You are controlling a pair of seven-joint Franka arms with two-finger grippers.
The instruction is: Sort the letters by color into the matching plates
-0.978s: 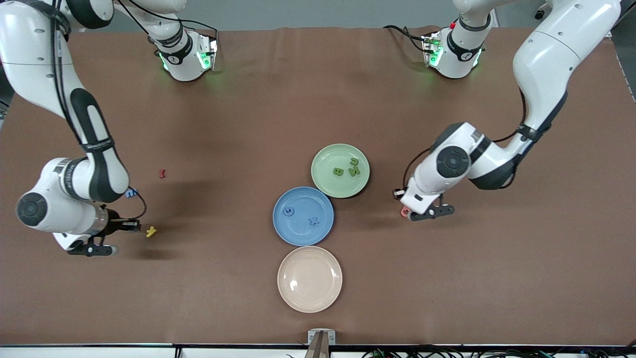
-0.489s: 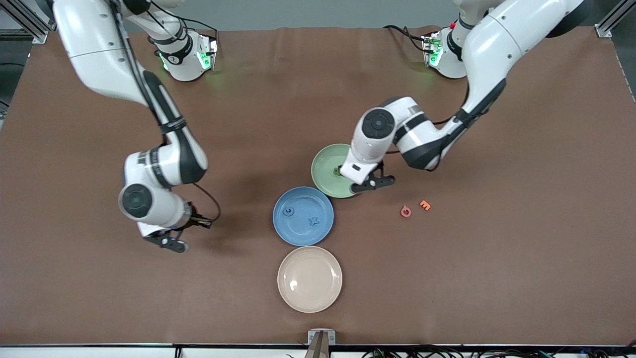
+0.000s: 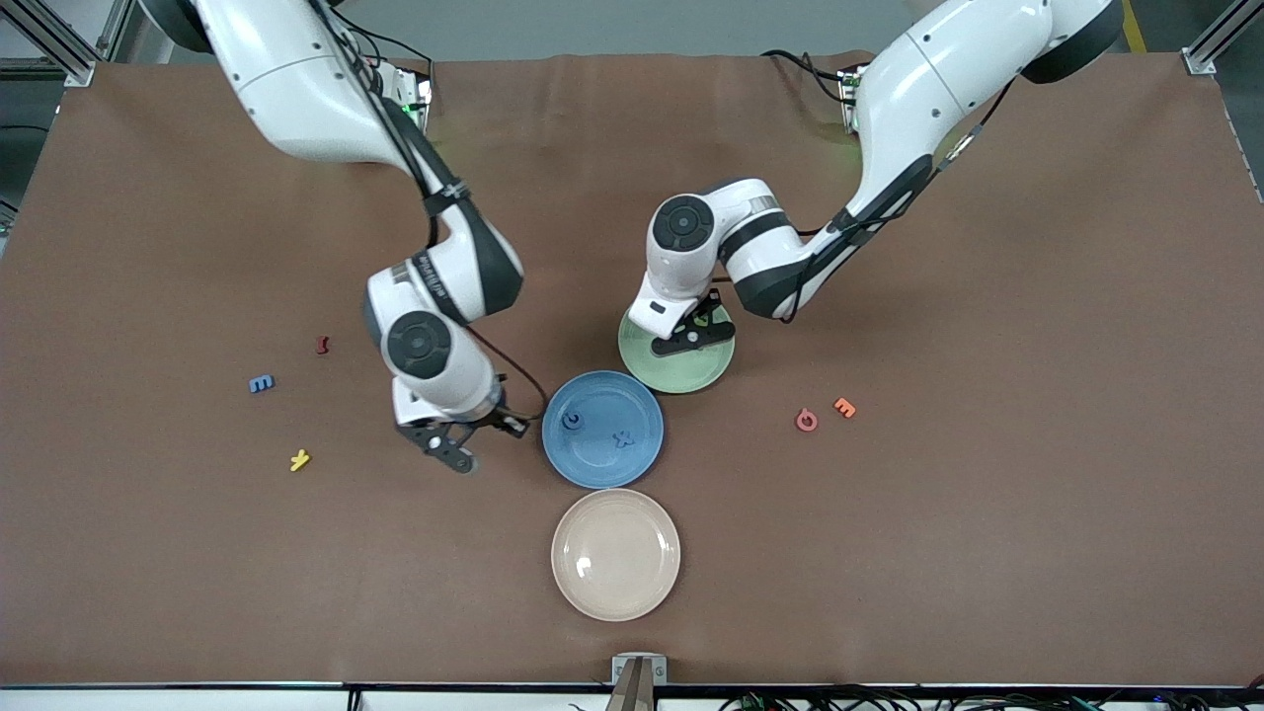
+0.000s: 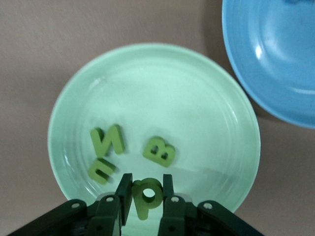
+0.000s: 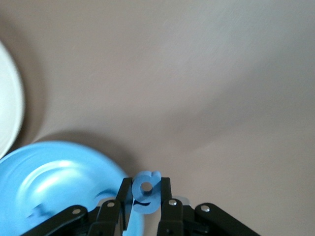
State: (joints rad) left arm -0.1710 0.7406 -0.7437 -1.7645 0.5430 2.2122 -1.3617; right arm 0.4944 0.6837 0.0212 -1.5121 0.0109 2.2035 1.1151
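While my left tool (image 4: pixel 145 200) pinches a green letter (image 4: pixel 146 195) over the green plate (image 3: pixel 676 370) at frame centre, my right tool (image 5: pixel 145 200) grips a blue letter (image 5: pixel 146 192) just beside the blue plate (image 3: pixel 602 464); one blue letter on the surface (image 3: pixel 261 383) remains, mid-left of the frame.

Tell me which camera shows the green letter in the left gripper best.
The left wrist view: the green letter sits pinched in the left gripper, over the light green plate. In the front view the arm hides the letter; only the gripper shows. The right wrist view doesn't show it.
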